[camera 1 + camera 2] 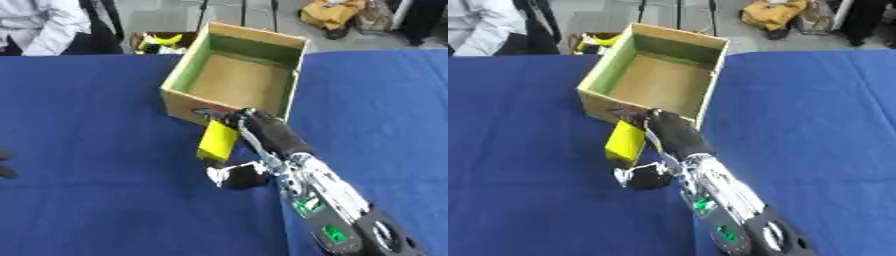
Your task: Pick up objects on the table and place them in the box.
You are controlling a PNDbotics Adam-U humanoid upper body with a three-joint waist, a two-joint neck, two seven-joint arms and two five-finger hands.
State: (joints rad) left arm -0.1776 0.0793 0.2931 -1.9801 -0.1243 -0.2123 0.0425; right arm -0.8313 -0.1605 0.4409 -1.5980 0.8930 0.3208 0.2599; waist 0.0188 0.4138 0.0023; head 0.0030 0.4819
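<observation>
An open cardboard box (178, 101) with green inner walls stands at the far middle of the blue table; its brown floor shows nothing inside. My right arm reaches in from the lower right. My right hand (262, 131) is just in front of the box's near wall, curled round a yellow block-shaped object (217, 141). The object hangs tilted, its top end at the fingers by the box wall and its lower end near the thumb (236, 176). A dark bit of my left hand (4, 165) shows at the left edge.
The blue cloth (96, 125) covers the whole table, with open cloth left and right of the box. Behind the box, off the table, lie some yellow items (162, 41). A person sits at the far left, and bags lie on the floor beyond.
</observation>
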